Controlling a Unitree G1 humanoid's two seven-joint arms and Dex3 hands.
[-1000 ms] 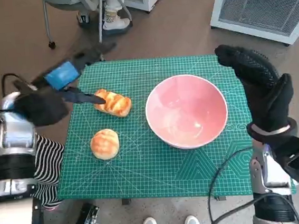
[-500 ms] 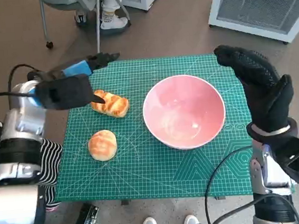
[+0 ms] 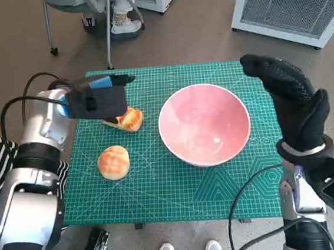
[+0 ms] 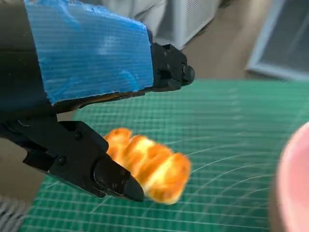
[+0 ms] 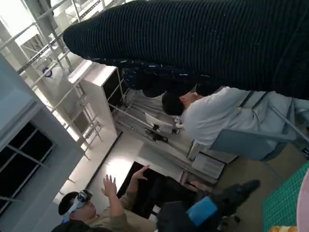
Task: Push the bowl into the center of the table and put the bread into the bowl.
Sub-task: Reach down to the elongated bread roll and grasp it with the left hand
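A pink bowl (image 3: pixel 205 124) stands right of the middle of the green mat (image 3: pixel 161 190). A long golden loaf (image 3: pixel 128 119) lies at the mat's far left, and a round bun (image 3: pixel 114 161) sits nearer to me. My left hand (image 3: pixel 96 99) hovers over the loaf and hides its far end; its fingers (image 4: pixel 111 176) are spread above the loaf (image 4: pixel 149 164) and hold nothing. My gloved right hand (image 3: pixel 291 98) is raised just right of the bowl, fingers extended, empty.
The mat covers the small table. A chair and a person's feet (image 3: pixel 122 20) are beyond the far edge, and a white grilled unit (image 3: pixel 297 0) stands at the far right. People (image 5: pixel 212 116) show in the right wrist view.
My left hand has come down and turned above the long loaf, moving only a little sideways. The bowl, the bun and my right hand stay where they were; the camera shifted slightly.
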